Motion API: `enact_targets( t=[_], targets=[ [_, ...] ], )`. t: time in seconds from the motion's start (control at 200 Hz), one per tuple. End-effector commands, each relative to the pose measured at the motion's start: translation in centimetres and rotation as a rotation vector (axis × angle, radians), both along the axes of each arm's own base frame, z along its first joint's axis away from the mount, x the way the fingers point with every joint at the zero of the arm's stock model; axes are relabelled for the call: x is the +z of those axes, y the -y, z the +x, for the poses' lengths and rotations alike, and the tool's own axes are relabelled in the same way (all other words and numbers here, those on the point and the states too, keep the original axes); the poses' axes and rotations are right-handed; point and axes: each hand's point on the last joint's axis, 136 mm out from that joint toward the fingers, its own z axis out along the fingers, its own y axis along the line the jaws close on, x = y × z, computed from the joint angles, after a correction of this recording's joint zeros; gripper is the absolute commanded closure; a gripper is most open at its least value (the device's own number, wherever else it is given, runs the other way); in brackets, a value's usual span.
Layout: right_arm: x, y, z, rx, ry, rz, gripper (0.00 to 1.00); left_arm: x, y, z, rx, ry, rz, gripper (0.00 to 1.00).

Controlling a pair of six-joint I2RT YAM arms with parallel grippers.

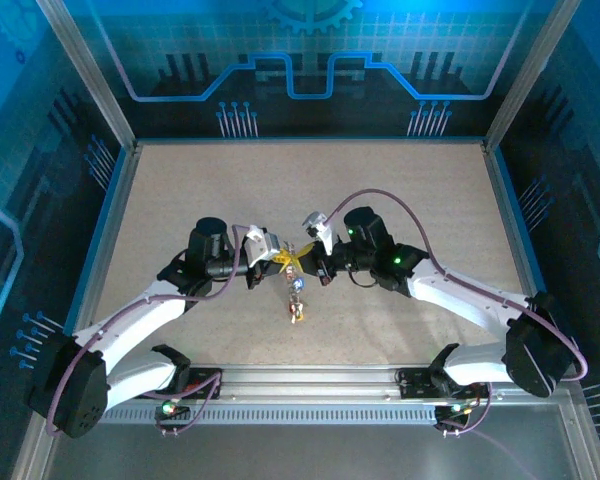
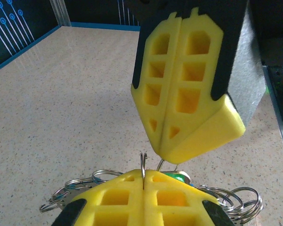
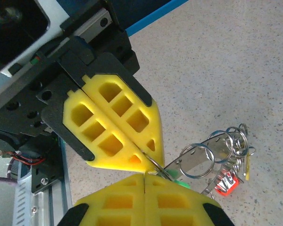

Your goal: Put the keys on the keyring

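Note:
My two grippers meet tip to tip above the middle of the table, the left gripper (image 1: 278,262) and the right gripper (image 1: 316,266). In the left wrist view the left gripper (image 2: 144,178) is shut, and the thin silvery keyring (image 2: 143,164) stands up out of the seam between its yellow pads. The right gripper (image 2: 163,154) comes down onto the same wire. In the right wrist view the right gripper (image 3: 145,177) is shut too, with the keyring (image 3: 155,165) running between both tips. The keys (image 3: 212,146) hang beside them with small rings, a red tag (image 3: 225,184) and a green tag (image 3: 181,182).
The bunch of keys (image 1: 297,292) dangles below the grippers down to the speckled tabletop (image 1: 400,200). Aluminium rails (image 1: 310,380) run along the near edge between the arm bases. Blue panel walls enclose the table on the other three sides.

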Motion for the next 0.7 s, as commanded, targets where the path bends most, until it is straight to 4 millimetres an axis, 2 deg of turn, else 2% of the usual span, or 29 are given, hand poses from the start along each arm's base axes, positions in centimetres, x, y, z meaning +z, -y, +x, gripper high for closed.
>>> enact_targets(
  t=[0.0, 0.325, 0.695],
  targets=[
    [2.6, -0.6, 0.4, -0.012, 0.05, 0.059, 1.0, 1.0, 0.4, -0.4, -0.041, 0.035, -0.014, 1.0],
    [2.9, 0.1, 1.5, -0.097, 0.065, 0.051, 1.0, 0.7, 0.4, -0.5, -0.054, 0.039, 0.001, 1.0],
    [2.6, -0.8, 1.2, -0.064, 0.042, 0.073, 1.0, 0.7, 0.6, -0.5, -0.051, 0.034, 0.001, 1.0]
  ],
)
